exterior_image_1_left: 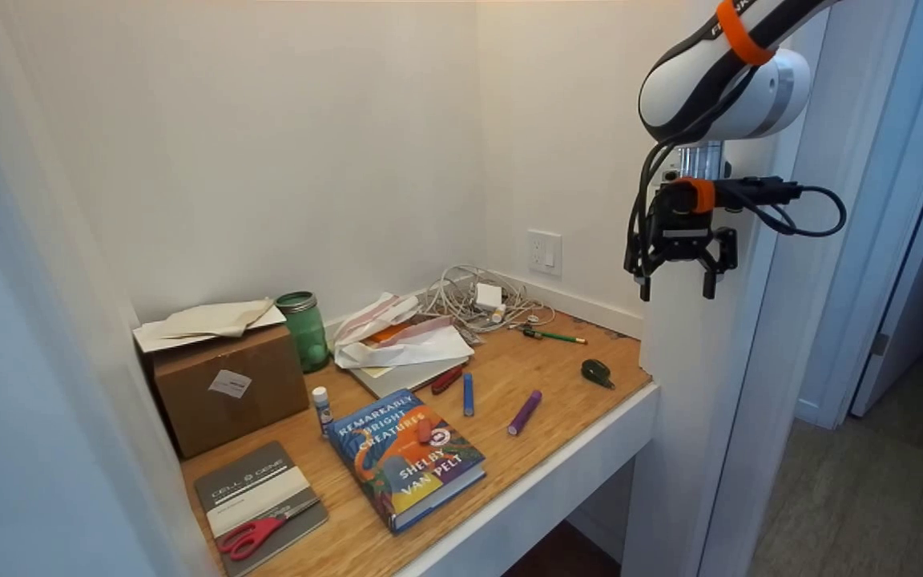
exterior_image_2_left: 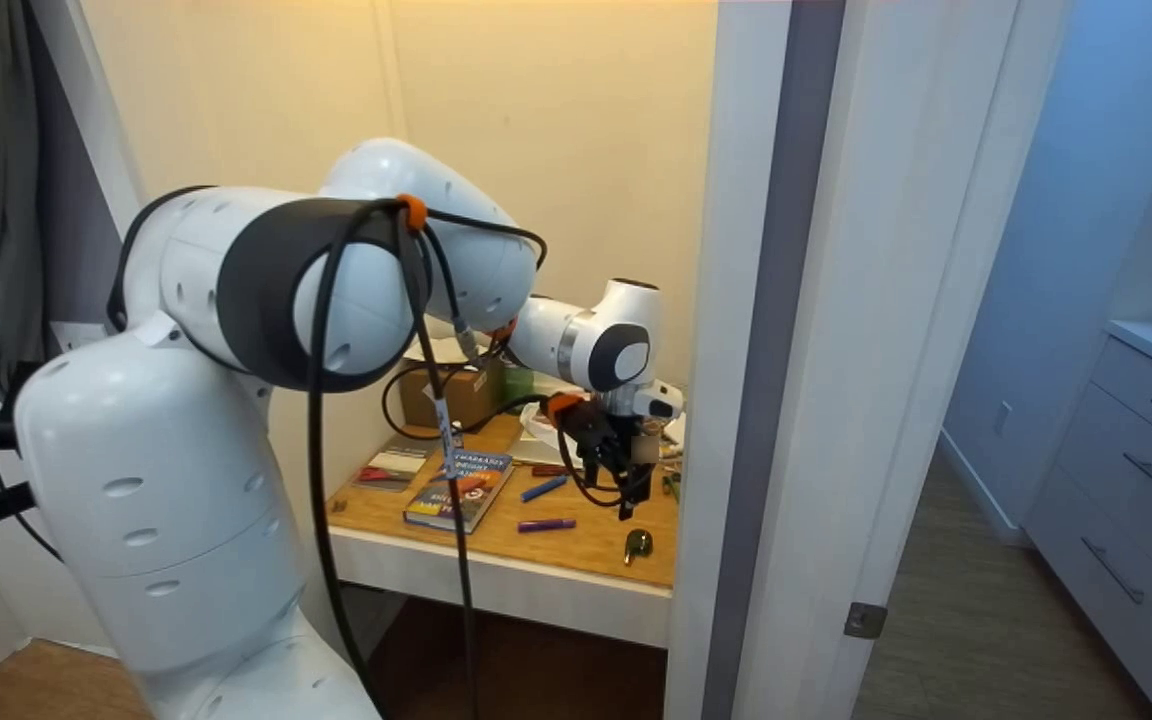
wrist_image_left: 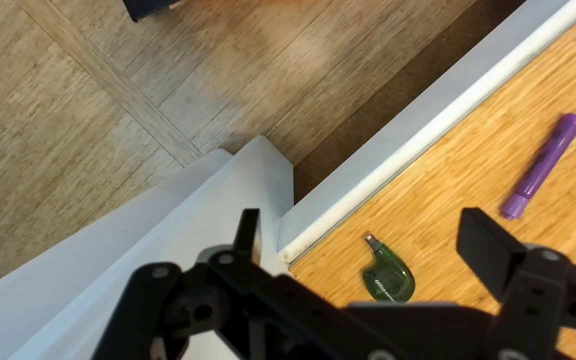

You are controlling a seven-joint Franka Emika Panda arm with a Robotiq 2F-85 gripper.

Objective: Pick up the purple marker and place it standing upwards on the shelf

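Short, round-barrelled purple marker (exterior_image_1_left: 525, 413): in an exterior view, lying on its side, aslant, on the wide light-brown wooden shelf (exterior_image_1_left: 538, 361) with its thick white front edge; barrel deep violet, near end paler.
Neighbours: slim blue stick (exterior_image_1_left: 468, 394) and thick blue, orange and yellow book (exterior_image_1_left: 405, 461), both apart from the marker.
Black two-fingered gripper (exterior_image_1_left: 677, 288): well above the shelf, well apart from the marker; fingers downward, spread wide, holding nothing.
Purple marker (exterior_image_2_left: 546, 525): in an exterior view, on its side near the front edge, slightly angled to it, a slim violet bar; gripper fingers spread wide.
Purple marker (wrist_image_left: 543, 165), close up: in the wrist view, smooth barrel with dark print along one side, too blurred to read; broad, blunt end at upper right; lighter collar at the other, stepping down to a stubby tip.
Black fingers (wrist_image_left: 490, 245): broad gap between them; rounded dark green plastic piece (wrist_image_left: 390, 277) on the shelf shows through it, marker outside it.
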